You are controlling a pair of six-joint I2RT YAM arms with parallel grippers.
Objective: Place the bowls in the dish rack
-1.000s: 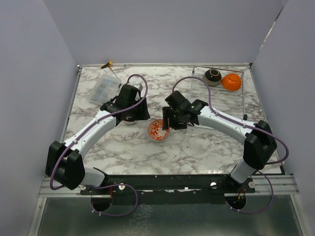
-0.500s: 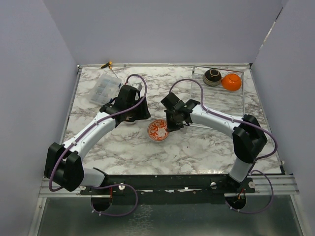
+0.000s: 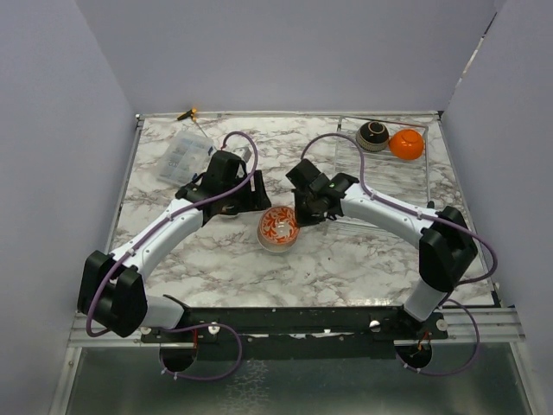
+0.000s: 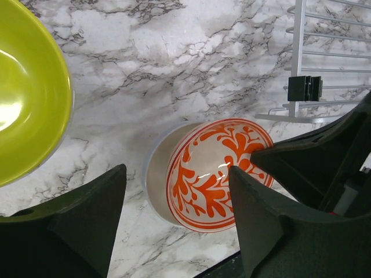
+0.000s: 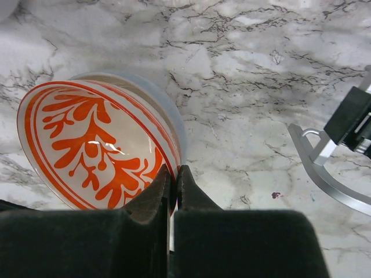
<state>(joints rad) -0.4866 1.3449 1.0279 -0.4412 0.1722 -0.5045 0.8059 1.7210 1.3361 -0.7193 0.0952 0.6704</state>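
The white bowl with orange pattern (image 3: pixel 278 227) is tilted up on edge at the table's middle, its inside facing left. My right gripper (image 3: pixel 299 216) is shut on its right rim, which the right wrist view (image 5: pixel 174 169) shows pinched between the fingers. A plain white bowl (image 4: pixel 155 179) lies under the patterned bowl (image 4: pixel 217 174). My left gripper (image 4: pixel 177 171) is open and empty just left of it. A lime green bowl (image 4: pixel 23 98) sits beside the left gripper. The dish rack (image 3: pixel 384 177) at the back right holds a dark brown bowl (image 3: pixel 373 135) and an orange bowl (image 3: pixel 406 144).
A clear plastic compartment box (image 3: pixel 184 157) lies at the back left. A small yellow and black item (image 3: pixel 187 113) sits by the back wall. The rack's near corner (image 5: pixel 324 168) is close to the right of my right gripper.
My right gripper has closed on the patterned bowl's rim and tipped it up from flat to tilted. The left arm has shifted only slightly.
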